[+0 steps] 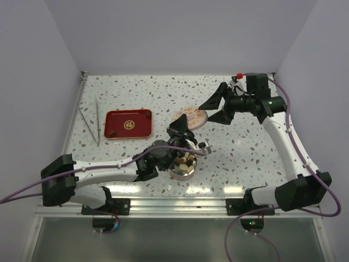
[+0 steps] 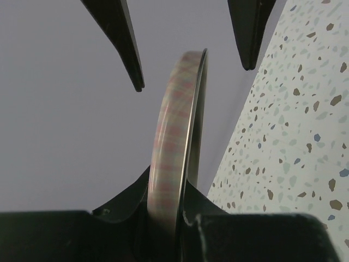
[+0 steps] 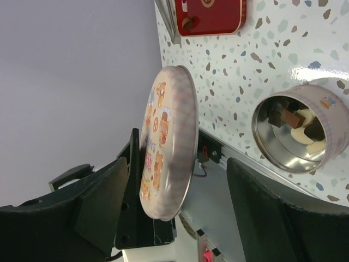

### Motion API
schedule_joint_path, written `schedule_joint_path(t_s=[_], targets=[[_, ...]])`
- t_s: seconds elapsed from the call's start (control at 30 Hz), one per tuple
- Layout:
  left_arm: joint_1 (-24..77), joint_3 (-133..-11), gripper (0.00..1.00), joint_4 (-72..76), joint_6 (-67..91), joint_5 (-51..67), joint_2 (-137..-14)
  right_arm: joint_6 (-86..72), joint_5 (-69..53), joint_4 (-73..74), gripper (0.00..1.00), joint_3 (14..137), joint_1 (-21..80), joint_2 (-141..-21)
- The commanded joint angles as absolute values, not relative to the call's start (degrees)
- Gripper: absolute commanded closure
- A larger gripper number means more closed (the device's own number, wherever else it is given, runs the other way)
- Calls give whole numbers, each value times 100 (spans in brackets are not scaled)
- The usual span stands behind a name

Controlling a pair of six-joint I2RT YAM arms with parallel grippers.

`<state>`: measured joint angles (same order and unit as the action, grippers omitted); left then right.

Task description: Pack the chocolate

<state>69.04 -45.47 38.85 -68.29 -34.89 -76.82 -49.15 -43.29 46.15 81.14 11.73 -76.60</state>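
The chocolate (image 1: 185,162) is several dark, tan and cream pieces lying in the open round tin (image 1: 174,170) near the front edge; the pieces (image 3: 297,123) and the tin (image 3: 335,131) also show in the right wrist view. My left gripper (image 1: 182,130) is shut on the rim of the round printed lid (image 1: 190,116) and holds it on edge above the table. In the left wrist view the lid (image 2: 174,136) stands between that gripper's (image 2: 169,202) jaws. My right gripper (image 1: 205,114) is open with its fingers on either side of the lid (image 3: 166,142), and it also shows in its own view (image 3: 188,213).
A red rectangular tray (image 1: 128,124) lies left of centre and also shows in the right wrist view (image 3: 210,13). Long metal tweezers (image 1: 90,123) lie left of the tray. White walls close in the table on three sides.
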Motion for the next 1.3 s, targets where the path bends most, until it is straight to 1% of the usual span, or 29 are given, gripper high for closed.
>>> schedule_joint_path(t_s=[0.0,0.03,0.17,0.2,0.23,0.27,0.37,0.4,0.47,0.5,0.57,0.6,0.67,0.77,0.8,0.83,0.87,0.97,1.1,1.27], targets=[[6978,-4684,100,4508,-6969,-3375,-7752,-5133,-4500,4263,24,8051,1248,-7550],[6996,-4693,100,4535,-6987,-3349,-7769,-5142,-4474,4193,26,8042,1283,-7550],[7031,-4720,100,4763,-7128,-3340,-7892,-5150,-4465,4131,37,7981,1380,-7611],[7023,-4746,100,4842,-7163,-3340,-7962,-5159,-4474,4096,44,7963,1397,-7620],[7031,-4755,100,4895,-7172,-3331,-7989,-5211,-4482,4026,47,7945,1432,-7620],[7031,-4790,100,4948,-7181,-3322,-8033,-5238,-4500,3991,54,7902,1441,-7620],[7031,-4860,100,5114,-7224,-3348,-8190,-5326,-4535,3832,65,7831,1494,-7611],[7031,-4886,100,5220,-7268,-3479,-8261,-5335,-4535,3815,74,7822,1494,-7603],[7023,-4922,100,5657,-7417,-3690,-8463,-5326,-4535,3823,82,7779,1512,-7603],[7014,-4931,98,5834,-7444,-3909,-8525,-5326,-4526,3832,88,7761,1503,-7576],[7005,-4992,91,5985,-7340,-4077,-8604,-5370,-4535,3780,93,7638,1512,-7550],[7005,-5001,85,5942,-7252,-4148,-8596,-5414,-4535,3640,97,7577,1503,-7480],[6996,-5010,74,5723,-7024,-4183,-8535,-5677,-4544,3403,100,7367,1503,-7401],[6979,-4992,39,5687,-6812,-4376,-8490,-5924,-4500,3041,100,7260,1512,-7313],[6970,-4975,21,5660,-6768,-4464,-8482,-5924,-4465,3015,100,7277,1512,-7313],[6952,-4966,14,5660,-6724,-4508,-8455,-5915,-4430,3015,100,7295,1503,-7304],[6943,-4948,5,5660,-6593,-4561,-8438,-5932,-4430,2997,100,7295,1503,-7312],[6935,-4869,0,5476,-6285,-4702,-8297,-5959,-4403,2936,100,7304,1503,-7304],[6935,-4703,0,5011,-5723,-4650,-7981,-6169,-4228,2594,100,7269,1503,-7233],[6935,-4491,0,3790,-4467,-4562,-7314,-6600,-3991,1821,100,7163,1503,-7303]])
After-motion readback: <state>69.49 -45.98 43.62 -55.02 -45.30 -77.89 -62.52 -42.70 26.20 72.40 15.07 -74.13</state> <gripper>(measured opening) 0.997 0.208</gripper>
